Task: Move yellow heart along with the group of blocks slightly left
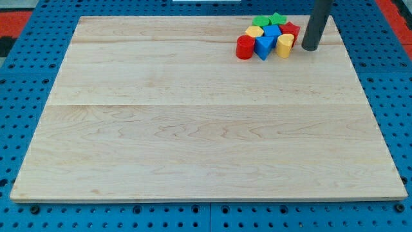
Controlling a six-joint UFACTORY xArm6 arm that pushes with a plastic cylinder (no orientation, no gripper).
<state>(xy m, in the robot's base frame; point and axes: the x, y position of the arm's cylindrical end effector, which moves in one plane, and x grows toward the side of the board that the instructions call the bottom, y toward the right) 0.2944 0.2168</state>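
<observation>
The blocks sit bunched together near the board's (193, 129) top edge, toward the view's right. At the view's left of the bunch stands the red cylinder (244, 48); just right of it the blue triangle (264, 46), then the yellow heart (285, 45) at the right end of that lower row. Behind them — nearer the view's top — lie the yellow block (255, 31), the blue block (273, 31) and the red block (291, 29), with the green block (262, 22) and green star (278, 19) farthest back. My tip (309, 48) rests on the board just right of the yellow heart — whether it touches cannot be told
</observation>
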